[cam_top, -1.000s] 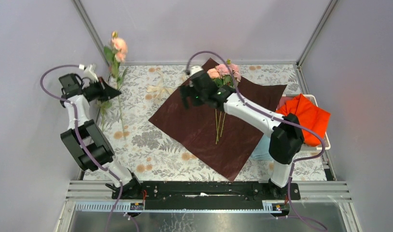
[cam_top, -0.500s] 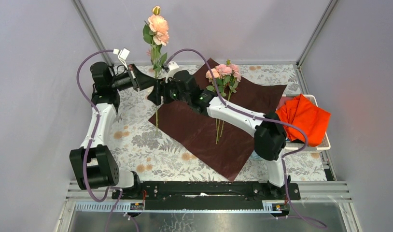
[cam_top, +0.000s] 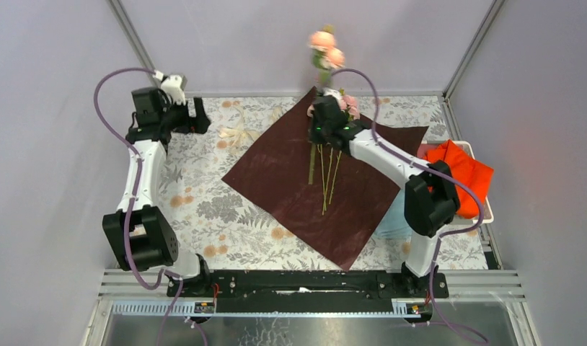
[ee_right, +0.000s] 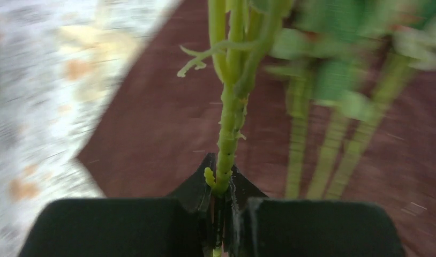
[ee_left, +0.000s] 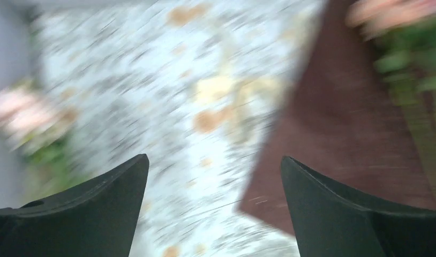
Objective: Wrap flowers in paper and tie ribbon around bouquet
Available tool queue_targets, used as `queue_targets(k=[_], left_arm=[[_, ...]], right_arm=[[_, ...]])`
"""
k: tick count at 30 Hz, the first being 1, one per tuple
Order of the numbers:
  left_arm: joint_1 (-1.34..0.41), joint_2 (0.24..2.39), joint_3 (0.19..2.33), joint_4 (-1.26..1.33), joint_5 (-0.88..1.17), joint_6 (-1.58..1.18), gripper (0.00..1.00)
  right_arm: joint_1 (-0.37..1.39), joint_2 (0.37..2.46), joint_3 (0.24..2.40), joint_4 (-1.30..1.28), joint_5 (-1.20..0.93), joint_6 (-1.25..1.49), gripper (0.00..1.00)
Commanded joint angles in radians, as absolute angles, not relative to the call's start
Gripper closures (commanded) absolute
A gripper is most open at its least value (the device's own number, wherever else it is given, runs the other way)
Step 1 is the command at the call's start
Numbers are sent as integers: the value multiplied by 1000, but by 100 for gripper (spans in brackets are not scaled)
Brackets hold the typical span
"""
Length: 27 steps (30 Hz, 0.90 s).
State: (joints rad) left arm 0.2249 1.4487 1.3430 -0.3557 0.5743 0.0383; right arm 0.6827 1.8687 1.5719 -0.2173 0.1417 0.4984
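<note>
Right tool [ee_right: 222, 187]: clamped on flower stem [ee_right: 226, 139], upper centre, above paper [cam_top: 276, 180]. Left tool [ee_left: 215, 166]: jaws apart, upper left.

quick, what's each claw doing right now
left claw: open, holding nothing
right claw: closed on a flower stem

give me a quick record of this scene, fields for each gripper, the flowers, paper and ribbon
left gripper: open, empty, over the tablecloth left of the paper
right gripper: shut on one flower stem, held roughly upright above the paper
other flowers: some lying on the paper, blooms at its far corner; one at the tablecloth's left edge
paper state: flat, not wrapped
ribbon: loose on the tablecloth beside the paper's far-left edge
orange-red cloth: at the right
</note>
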Motion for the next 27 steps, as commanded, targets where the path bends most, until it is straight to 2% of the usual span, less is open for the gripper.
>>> queue_targets(k=[1,3,10,11,12,14,15,18,21,24,27], left_arm=[[291,1544,1253,-469,-2,434,2],[336,1610,1268,-471,-67,455,2],[478,1795,1325,-468,-79,460,2],[487,1821,1333,-464,-82,457,2],[493,1846,1342,-462,-86,456,2],[506,1899,1358,-461,-90,455,2],[511,1931,1368,-458,-92,452,2],[524,1999,1394,-455,-90,448,6],[538,2064,1434,-468,-74,438,17],[546,2114,1484,-500,11,430,32],[554,2143,1515,-518,126,412,58]], right_arm=[[587,1814,1492,-368,241,469,100],[568,1853,1497,-393,217,456,100],[566,1961,1544,-430,202,448,100],[565,1975,1545,-430,207,450,95],[565,1988,1547,-431,211,453,83],[562,2025,1569,-458,208,457,47],[561,2045,1596,-486,205,457,37],[561,2042,1611,-521,205,452,31],[561,1996,1597,-517,219,441,30],[560,1956,1588,-516,232,424,30],[560,1927,1585,-524,248,414,30]])
